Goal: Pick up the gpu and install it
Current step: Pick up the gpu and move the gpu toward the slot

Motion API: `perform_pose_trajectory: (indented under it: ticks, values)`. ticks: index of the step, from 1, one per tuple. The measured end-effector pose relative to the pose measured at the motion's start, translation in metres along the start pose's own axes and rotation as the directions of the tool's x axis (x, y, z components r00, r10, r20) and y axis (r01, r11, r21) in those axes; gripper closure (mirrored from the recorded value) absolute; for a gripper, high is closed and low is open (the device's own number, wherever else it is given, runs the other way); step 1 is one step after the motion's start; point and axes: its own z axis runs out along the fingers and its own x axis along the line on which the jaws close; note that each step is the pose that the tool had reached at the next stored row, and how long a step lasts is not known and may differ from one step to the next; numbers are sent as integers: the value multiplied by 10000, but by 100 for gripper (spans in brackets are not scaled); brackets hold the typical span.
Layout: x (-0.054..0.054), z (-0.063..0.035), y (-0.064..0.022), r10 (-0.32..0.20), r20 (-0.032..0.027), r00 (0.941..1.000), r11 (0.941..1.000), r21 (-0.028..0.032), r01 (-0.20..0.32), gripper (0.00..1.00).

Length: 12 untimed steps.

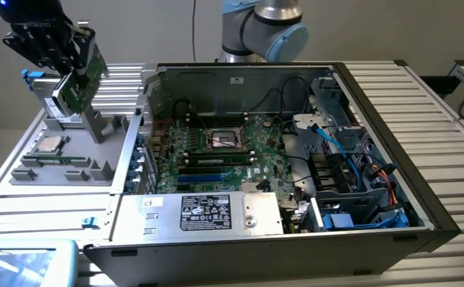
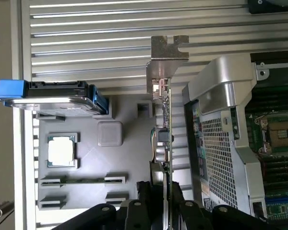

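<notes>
The gripper (image 1: 71, 67) has its fingers (image 2: 143, 191) clamped on the gpu (image 1: 82, 81), one on each face. The gpu is a thin green circuit card, held on edge and tilted, over the far end of a grey tray (image 1: 33, 176) at the exterior view's left, beside the open case (image 1: 423, 197) but outside it. In the wrist view it appears edge-on: a narrow green strip with small components and a silver bracket (image 2: 164, 52), notched at its tip, at the end away from the fingers. Whether its lower end touches the tray's upright post cannot be told. On the tray lie a processor (image 2: 61, 149), a memory stick (image 2: 81, 181) and a drive (image 2: 57, 98) with blue clips.
</notes>
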Motion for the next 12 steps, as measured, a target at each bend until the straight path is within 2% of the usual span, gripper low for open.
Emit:
perform_pose_trajectory:
  ticks: [2, 4, 9, 12]
  values:
    - [-30, -74, 11, 3, -27, 10000, 10000, 2, -3, 72]
    - [-66, -121, 19, 8, -81, 10000, 10000, 9, -8, 72]
    - [-163, -175, 35, 34, -340, 9994, 10000, 37, -33, 72]
    - [-237, -190, 44, 45, -451, 9990, 10000, 43, -43, 72]
